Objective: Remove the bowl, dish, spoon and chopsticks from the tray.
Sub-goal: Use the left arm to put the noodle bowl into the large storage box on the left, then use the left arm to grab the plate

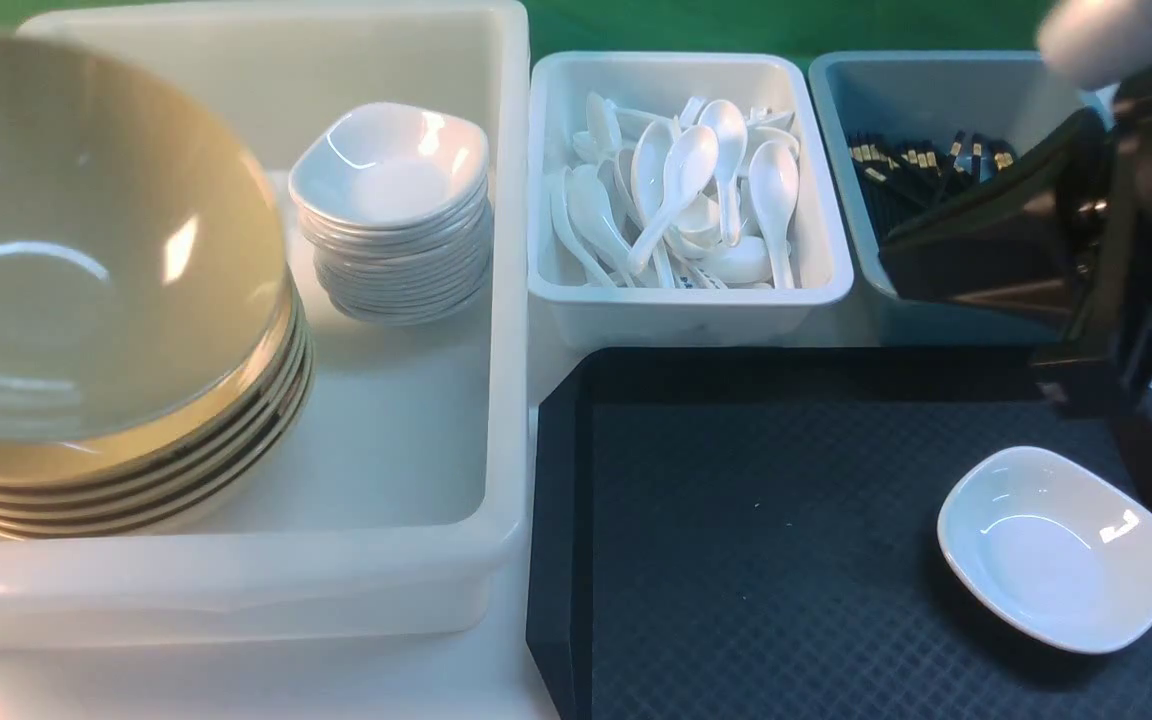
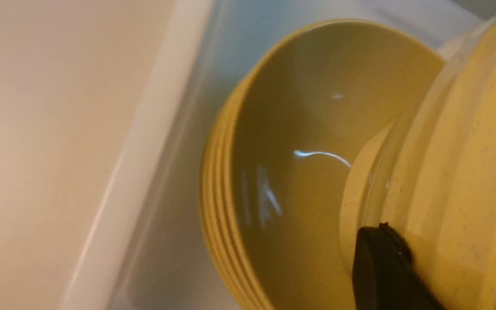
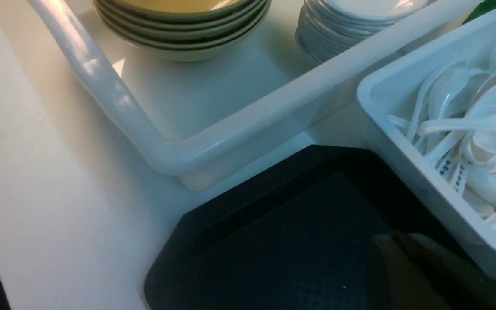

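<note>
tray [image 1: 696, 520]: nearest; black, diamond texture, on the white desk [image 1: 236, 680].
dish [image 1: 1058, 548]: white, upright, on the tray near its right rim; front view only.
left gripper [image 2: 446, 254]: clamped on the bowl's rim; left wrist view only, black finger [image 2: 381, 267] against the speckled outside.
bowl [image 1: 86, 230]: tilted over the bowl stack [image 1: 136, 490] in the big white bin [image 1: 236, 590]; contact unclear.
dish stack [image 1: 391, 220]: same bin, right of the bowls.
right gripper [image 1: 936, 255]: closed, nothing seen in it; over the grey-blue bin [image 1: 936, 90]. Its own camera gives a blurred dark finger [image 3: 407, 267] over the tray.
spoon bin [image 1: 686, 300]: white, holds loose spoons [image 1: 686, 180].
writing: blue marks on spoon handles [image 3: 450, 170], right wrist view only, unreadable.
black chopsticks [image 1: 926, 160]: gold bands, in the grey-blue bin.
backdrop [image 1: 736, 25]: green, farthest.
</note>
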`<state>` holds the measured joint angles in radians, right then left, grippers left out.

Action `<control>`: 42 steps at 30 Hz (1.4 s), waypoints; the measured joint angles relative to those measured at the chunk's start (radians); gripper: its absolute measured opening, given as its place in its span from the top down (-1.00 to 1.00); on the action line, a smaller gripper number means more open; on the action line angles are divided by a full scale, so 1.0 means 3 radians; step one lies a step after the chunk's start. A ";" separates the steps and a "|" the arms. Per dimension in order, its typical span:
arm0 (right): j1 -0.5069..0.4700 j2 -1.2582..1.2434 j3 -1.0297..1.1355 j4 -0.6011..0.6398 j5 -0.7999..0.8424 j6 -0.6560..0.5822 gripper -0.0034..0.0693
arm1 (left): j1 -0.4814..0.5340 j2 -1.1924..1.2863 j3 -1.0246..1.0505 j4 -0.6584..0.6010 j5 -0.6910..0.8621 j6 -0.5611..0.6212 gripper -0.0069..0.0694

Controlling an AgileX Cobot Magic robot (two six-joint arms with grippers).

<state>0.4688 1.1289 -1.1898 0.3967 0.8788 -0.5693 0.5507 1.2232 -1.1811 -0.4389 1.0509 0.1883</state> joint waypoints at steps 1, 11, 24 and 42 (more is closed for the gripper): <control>0.0000 0.0037 0.0000 0.0000 0.0000 0.0000 0.81 | 0.0031 0.0059 0.0080 -0.0008 -0.0107 0.0099 0.79; 0.0000 0.0124 0.0000 0.0003 0.0020 0.0000 0.81 | 0.0038 0.0591 0.0194 -0.0164 -0.0338 0.0592 0.07; 0.0000 0.0124 0.0000 0.0003 0.0071 -0.0072 0.81 | 0.0034 0.0541 -0.0179 0.0266 -0.0081 0.0356 -0.73; 0.0000 0.0183 0.0000 -0.1178 0.0581 0.1158 0.81 | -0.3643 0.0792 -0.0734 0.0797 -0.0206 -0.0261 -0.28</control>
<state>0.4688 1.1839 -1.1898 0.0434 1.0530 -0.2219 -0.5421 1.4608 -1.4014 -0.1998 0.9891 0.1099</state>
